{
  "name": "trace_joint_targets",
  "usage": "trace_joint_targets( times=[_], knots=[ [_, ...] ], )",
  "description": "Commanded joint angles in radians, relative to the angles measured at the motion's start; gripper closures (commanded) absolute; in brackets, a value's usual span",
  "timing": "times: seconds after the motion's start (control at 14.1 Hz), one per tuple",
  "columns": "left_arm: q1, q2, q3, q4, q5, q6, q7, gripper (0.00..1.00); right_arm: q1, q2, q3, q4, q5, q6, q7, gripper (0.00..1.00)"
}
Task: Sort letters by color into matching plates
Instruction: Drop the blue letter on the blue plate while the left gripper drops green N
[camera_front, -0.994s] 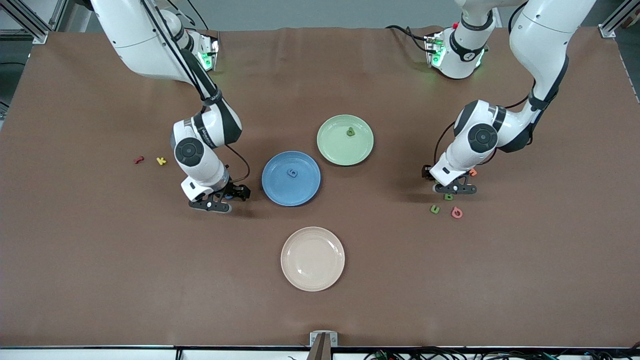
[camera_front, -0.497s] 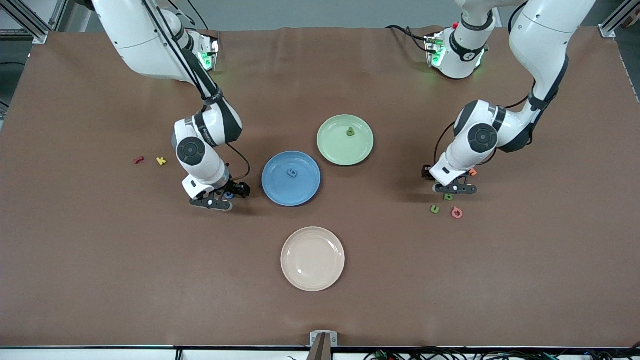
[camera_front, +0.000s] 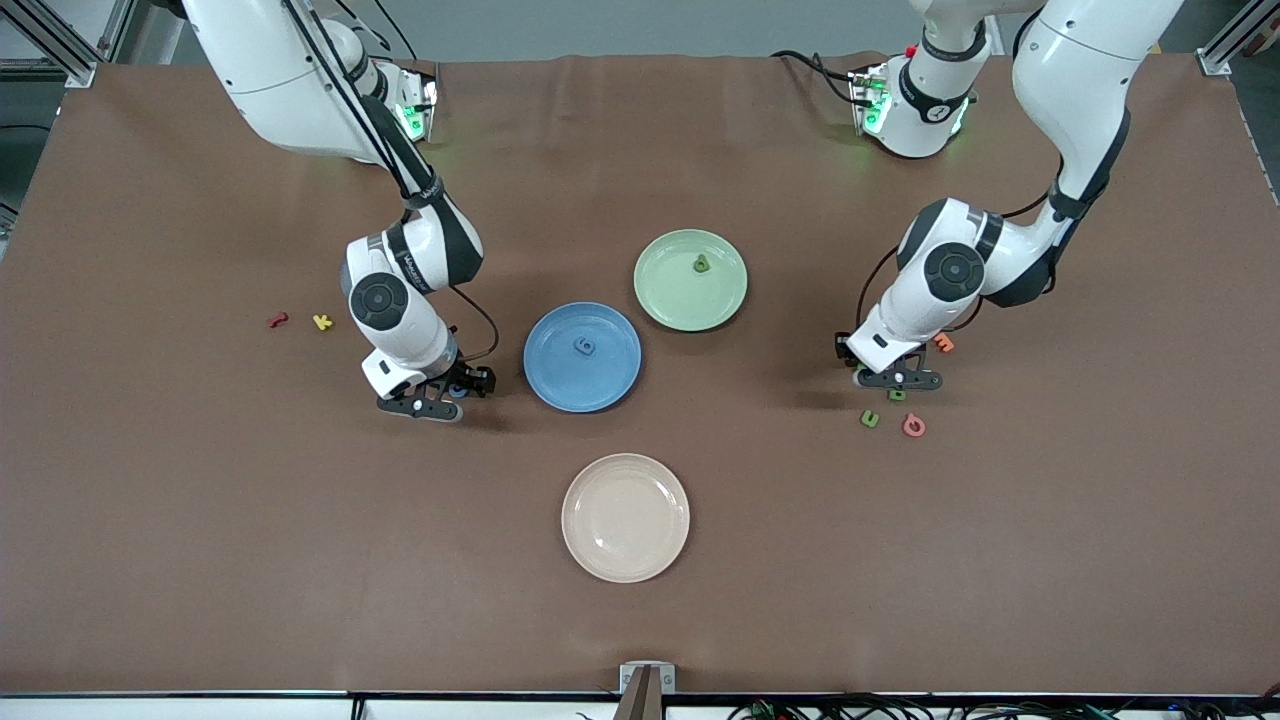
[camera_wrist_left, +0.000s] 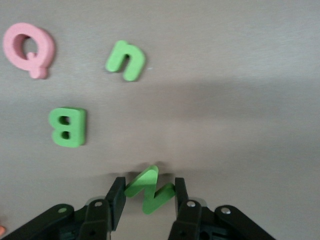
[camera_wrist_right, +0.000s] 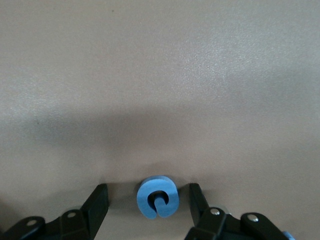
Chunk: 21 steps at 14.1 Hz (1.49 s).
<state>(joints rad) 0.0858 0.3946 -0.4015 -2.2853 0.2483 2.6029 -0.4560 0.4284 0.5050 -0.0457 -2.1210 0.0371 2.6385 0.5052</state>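
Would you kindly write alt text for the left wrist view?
The left gripper is shut on a green zigzag letter at the table. On the table nearby lie a green B, a green n and a pink Q.

table cover (camera_front: 200, 520): brown, matt, cloth-like
plates (camera_front: 690, 290): smooth, slight sheen
letters (camera_wrist_left: 67, 127): matt, foam-like
gripper fingers (camera_wrist_right: 95, 202): black, matt plastic
arm shells (camera_front: 1075, 60): white, glossy

White arms (camera_front: 400, 300) — black grippers (camera_front: 440, 398)
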Motion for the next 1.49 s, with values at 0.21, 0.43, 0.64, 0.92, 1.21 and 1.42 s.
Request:
trace_joint_targets(
  times=[0.21, 0.43, 0.64, 0.92, 1.21, 1.42],
  knots=[
    [-0.009, -0.01, -0.19, 0.113, 0.011, -0.183, -0.294, 0.72, -0.013, -0.003, 0.003, -0.014, 0.001, 0.003, 0.007, 0.66],
    [-0.09, 0.0, -0.249, 0.156, 0.002, -0.234, -0.484, 0.72, -0.013, -0.003, 0.003, -0.013, 0.003, 0.001, 0.013, 0.97],
    [-0.173, 0.01, -0.25, 0.15, -0.001, -0.233, -0.588, 0.72, -0.013, -0.006, 0.003, 0.004, 0.003, -0.021, 0.012, 0.99],
    [-0.267, 0.052, -0.249, 0.15, -0.001, -0.224, -0.694, 0.72, 0.009, -0.032, 0.01, 0.11, 0.003, -0.204, 0.1, 1.0],
    [-0.282, 0.067, -0.246, 0.142, 0.003, -0.222, -0.698, 0.72, 0.038, -0.04, 0.082, 0.154, 0.003, -0.21, 0.292, 1.0],
    [-0.276, 0.081, -0.244, 0.142, 0.009, -0.215, -0.698, 0.72, 0.082, -0.037, 0.102, 0.173, 0.003, -0.209, 0.401, 1.0]
  ],
)
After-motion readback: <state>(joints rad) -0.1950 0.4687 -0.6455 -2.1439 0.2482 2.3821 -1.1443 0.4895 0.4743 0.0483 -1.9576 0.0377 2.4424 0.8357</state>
